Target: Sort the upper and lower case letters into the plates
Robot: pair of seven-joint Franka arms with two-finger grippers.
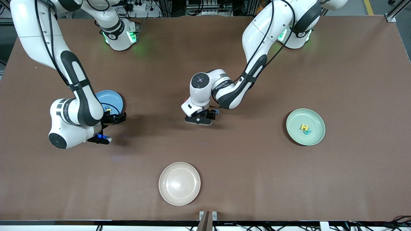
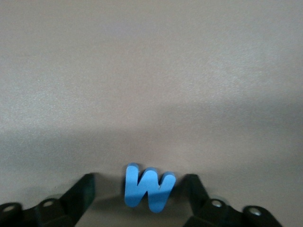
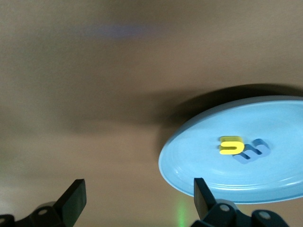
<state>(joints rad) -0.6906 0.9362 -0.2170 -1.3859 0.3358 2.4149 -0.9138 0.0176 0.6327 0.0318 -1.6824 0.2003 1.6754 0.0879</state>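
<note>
Blue plate (image 1: 110,98) (half arm-hidden)

blue letter w (image 2: 147,188) on the table (image 2: 151,71) between left gripper (image 2: 142,191) fingers (image 2: 83,189)

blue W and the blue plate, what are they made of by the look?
Blue W: looks like foam or soft plastic, matte; thick slab with rounded edges and no glare. It sits on the table between the left hand's fingers. Blue plate: probably hard plastic or melamine, smooth and semi-gloss; soft sheen along the rim. Cannot confirm either.

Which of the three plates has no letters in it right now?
The cream-beige plate, nearest the front camera, is bare; the mint green plate and the blue plate each hold two letters.
</note>
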